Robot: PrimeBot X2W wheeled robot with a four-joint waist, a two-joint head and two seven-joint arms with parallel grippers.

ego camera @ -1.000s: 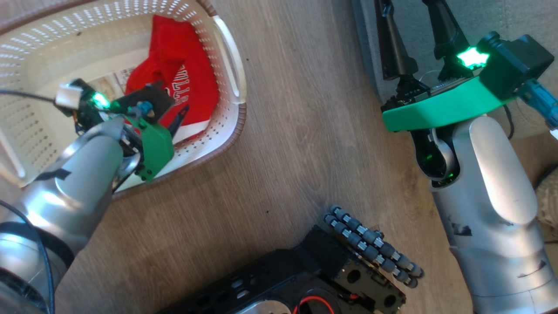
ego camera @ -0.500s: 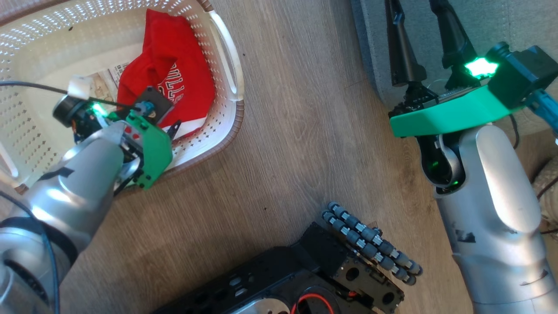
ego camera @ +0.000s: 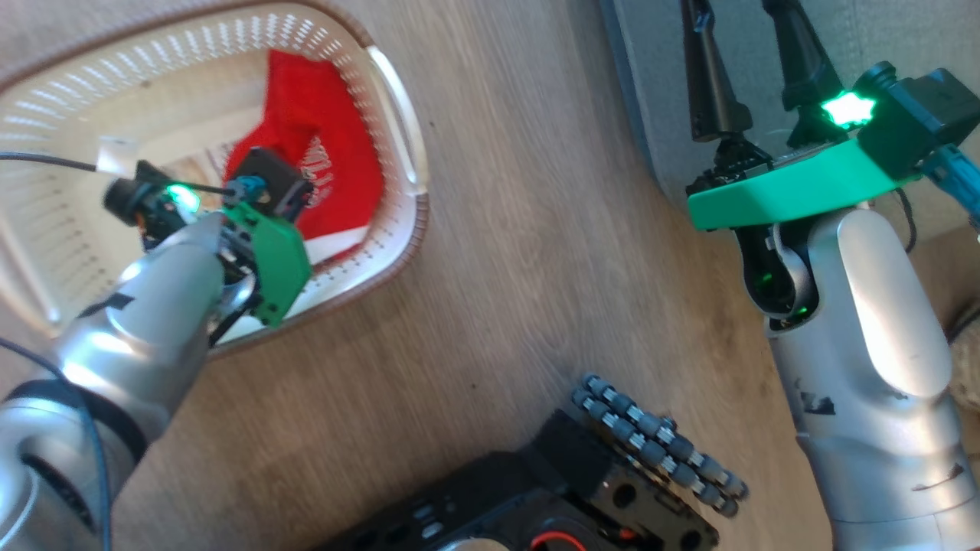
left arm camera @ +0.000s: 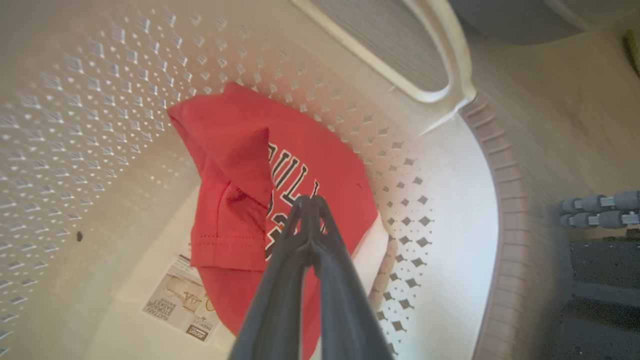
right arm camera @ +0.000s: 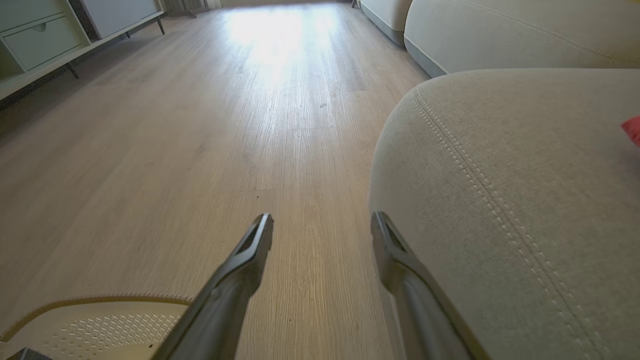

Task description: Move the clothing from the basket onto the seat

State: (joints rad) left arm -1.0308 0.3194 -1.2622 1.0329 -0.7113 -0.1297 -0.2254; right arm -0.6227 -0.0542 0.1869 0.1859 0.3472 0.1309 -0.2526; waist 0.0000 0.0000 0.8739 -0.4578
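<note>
The red shirt (left arm camera: 240, 150) with white lettering lies crumpled in the basket (left arm camera: 450, 210), against its right wall, on the wooden floor (right arm camera: 200, 125). The left gripper (left arm camera: 307, 201) reaches into the basket with its fingers pressed together and their tips in the air above the lettering; no cloth is caught between them. The right gripper (right arm camera: 322, 224) hangs with fingers spread apart beside the rounded edge of the grey seat (right arm camera: 500, 200), on which a scrap of red cloth (right arm camera: 632, 130) shows far right
</note>
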